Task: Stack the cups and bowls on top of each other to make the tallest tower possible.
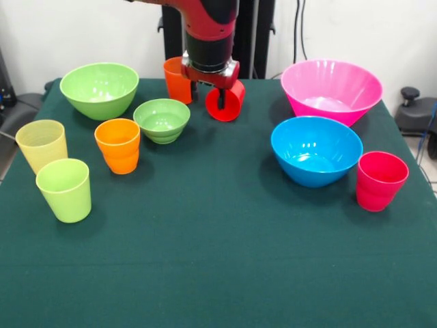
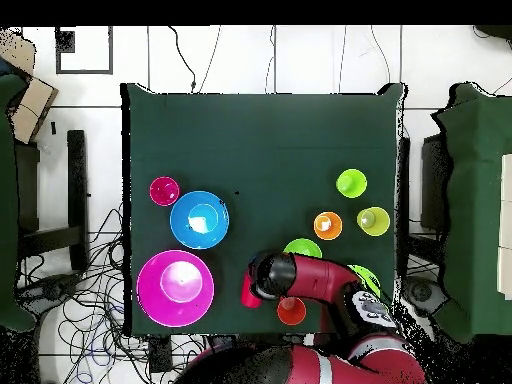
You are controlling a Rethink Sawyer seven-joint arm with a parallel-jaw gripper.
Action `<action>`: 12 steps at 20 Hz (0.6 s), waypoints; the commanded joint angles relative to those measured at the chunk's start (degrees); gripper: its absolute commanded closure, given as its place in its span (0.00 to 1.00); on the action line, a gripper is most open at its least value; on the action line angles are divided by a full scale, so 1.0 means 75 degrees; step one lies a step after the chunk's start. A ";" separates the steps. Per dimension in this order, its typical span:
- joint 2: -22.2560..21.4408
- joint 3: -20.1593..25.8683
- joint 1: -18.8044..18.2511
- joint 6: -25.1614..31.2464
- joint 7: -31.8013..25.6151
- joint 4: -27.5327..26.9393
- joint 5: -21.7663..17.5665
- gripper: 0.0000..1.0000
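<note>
The arm enters the front view at 12 o'clock, and its gripper (image 1: pixel 220 98) is open at a red cup (image 1: pixel 229 102) that lies tipped on its side, mouth turned toward the camera, on the green table (image 1: pixel 218 273). 1 dark finger (image 1: pixel 220 98) shows across the cup's open mouth; the other is hidden behind the cup wall. In the overhead view only a red sliver of this cup (image 2: pixel 249 291) shows past the wrist.

An orange cup (image 1: pixel 175 79) stands upright behind the gripper, its right side cut off by the wrist.

No stack exists: all 10 pieces sit singly.

- At 10 o'clock of the front view: large green bowl (image 1: pixel 100 89), mostly covered by the arm in the overhead view.
- Near it (toward centre): small green bowl (image 1: pixel 162 119), with a second orange cup (image 1: pixel 118 145) just beside its left rim.
- At 9 o'clock: pale yellow cup (image 1: pixel 42 145) and lime green cup (image 1: pixel 65 189), close together; whether they touch cannot be told.
- At 2 o'clock: pink bowl (image 1: pixel 331 89), with the blue bowl (image 1: pixel 316 149) in front of it.
- At 3 o'clock: pinkish-red cup (image 1: pixel 380 180), just beside the blue bowl.
</note>
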 commanded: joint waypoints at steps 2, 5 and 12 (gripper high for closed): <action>0.0312 0.0782 -0.0046 0.0522 0.0211 -0.0800 0.0105 0.00; 0.0274 0.0812 -0.0108 0.0598 0.0177 -0.0810 0.0106 0.00; 0.0242 0.0817 -0.0184 0.0630 0.0144 -0.0858 0.0038 0.00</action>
